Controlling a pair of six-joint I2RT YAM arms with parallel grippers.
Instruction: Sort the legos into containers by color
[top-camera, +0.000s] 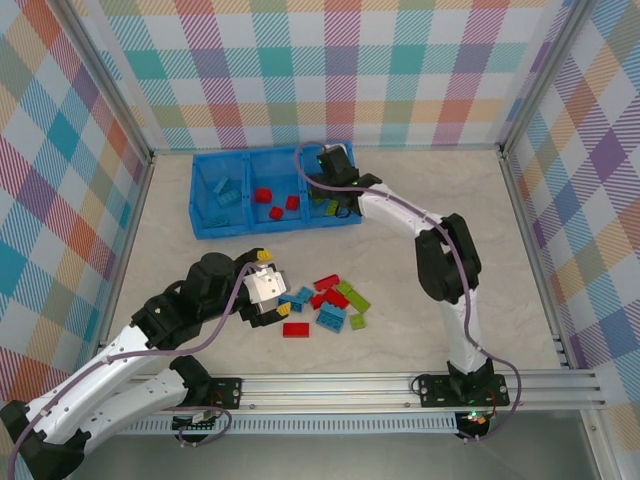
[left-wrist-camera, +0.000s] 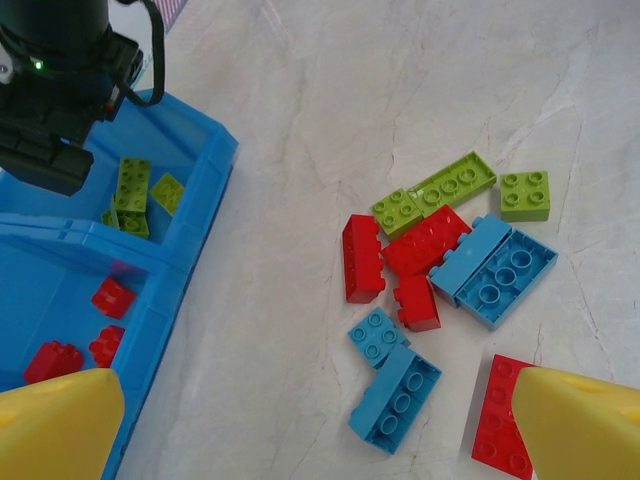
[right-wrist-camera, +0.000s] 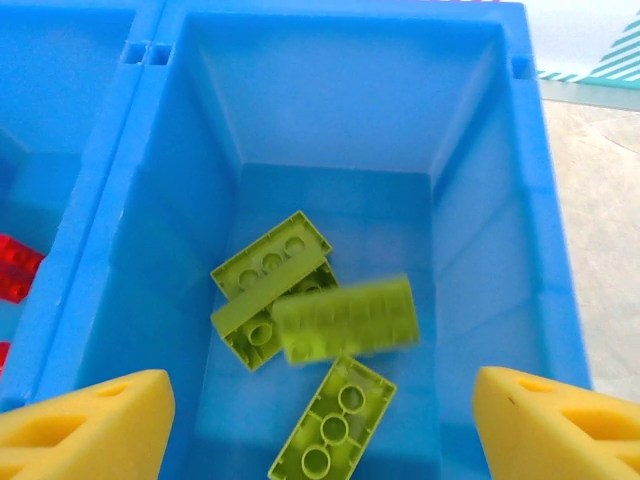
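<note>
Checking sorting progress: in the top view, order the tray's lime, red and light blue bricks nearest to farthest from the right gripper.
1. Lime bricks, right compartment, under the right gripper.
2. Red bricks, middle compartment.
3. Light blue bricks, left compartment.

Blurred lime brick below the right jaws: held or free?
Free. The blurred lime brick is inside the compartment over other lime bricks, right jaws wide apart and clear of it.

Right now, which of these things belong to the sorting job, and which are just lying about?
Part of the job: loose legos on the table; blue tray; green bricks in its right compartment; red bricks in the middle; blue bricks in the left.
Just there: checked walls; metal rail.
</note>
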